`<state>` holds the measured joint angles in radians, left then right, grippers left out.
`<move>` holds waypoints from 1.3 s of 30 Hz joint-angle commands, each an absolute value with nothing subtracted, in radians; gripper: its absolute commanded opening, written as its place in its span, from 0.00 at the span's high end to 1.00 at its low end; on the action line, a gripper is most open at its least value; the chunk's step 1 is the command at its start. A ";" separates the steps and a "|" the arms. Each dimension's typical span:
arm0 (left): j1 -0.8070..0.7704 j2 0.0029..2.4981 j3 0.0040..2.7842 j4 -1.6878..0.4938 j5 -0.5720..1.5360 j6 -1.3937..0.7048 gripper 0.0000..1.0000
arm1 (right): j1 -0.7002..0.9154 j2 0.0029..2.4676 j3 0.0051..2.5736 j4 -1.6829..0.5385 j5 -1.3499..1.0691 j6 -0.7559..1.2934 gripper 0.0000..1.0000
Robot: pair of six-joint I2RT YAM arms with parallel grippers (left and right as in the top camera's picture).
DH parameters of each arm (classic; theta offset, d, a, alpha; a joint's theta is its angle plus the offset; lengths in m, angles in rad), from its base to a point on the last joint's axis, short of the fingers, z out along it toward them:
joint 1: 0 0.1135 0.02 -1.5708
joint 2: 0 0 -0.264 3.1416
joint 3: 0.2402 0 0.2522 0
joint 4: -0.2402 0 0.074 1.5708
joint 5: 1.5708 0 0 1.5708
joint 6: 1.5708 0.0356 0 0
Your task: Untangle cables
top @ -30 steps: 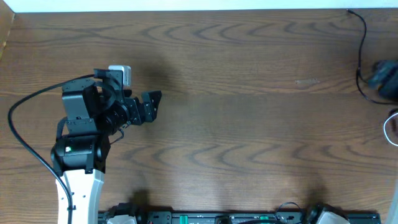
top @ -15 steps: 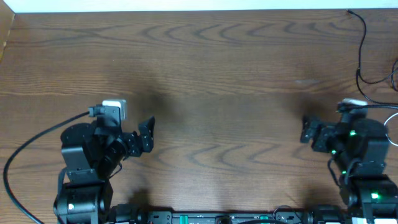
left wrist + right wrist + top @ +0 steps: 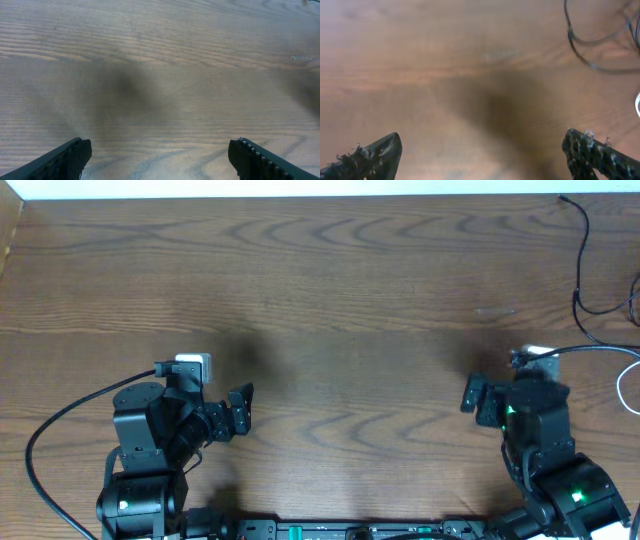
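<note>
Right gripper (image 3: 468, 395) is empty, with its fingers (image 3: 367, 152) spread wide and only bare wood between them in the wrist view. Left gripper (image 3: 243, 405) is also spread wide and empty. It sits well apart from the right gripper, across the table (image 3: 350, 280) at about the same depth. The task's things all lie beyond the right gripper and off to its right. A thin black cable (image 3: 584, 240) runs from the far corner in a loose curve toward the table's side edge. An arc of white cable (image 3: 621, 387) shows just past the right gripper's wrist, cut off by the frame. The right wrist view catches black loops up and to the right of the jaws, with none between them. Most of the tangle is out of view, so I cannot tell how it is knotted. Judgement: nothing is grasped, so untangling has not begun. Risks:
- The cords sit at the table's margin, so a sideways sweep from the right gripper could push them off.
- Closing on two crossed strands at once would tighten the snarl.
- The right arm's own lead (image 3: 590, 351) passes near the white arc and could snag it or be grabbed by mistake.
</note>
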<state>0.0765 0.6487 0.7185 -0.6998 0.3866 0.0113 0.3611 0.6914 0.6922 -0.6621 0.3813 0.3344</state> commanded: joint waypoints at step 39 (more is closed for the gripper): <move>0.068 0.828 0.723 -0.628 0.404 0.081 0.07 | 0.060 0.875 0.693 -0.535 0.082 0.099 0.01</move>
<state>0.0708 0.8345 0.7185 -0.6285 0.4839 0.0761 0.0658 0.8791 0.6918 -0.5320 0.0669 0.1093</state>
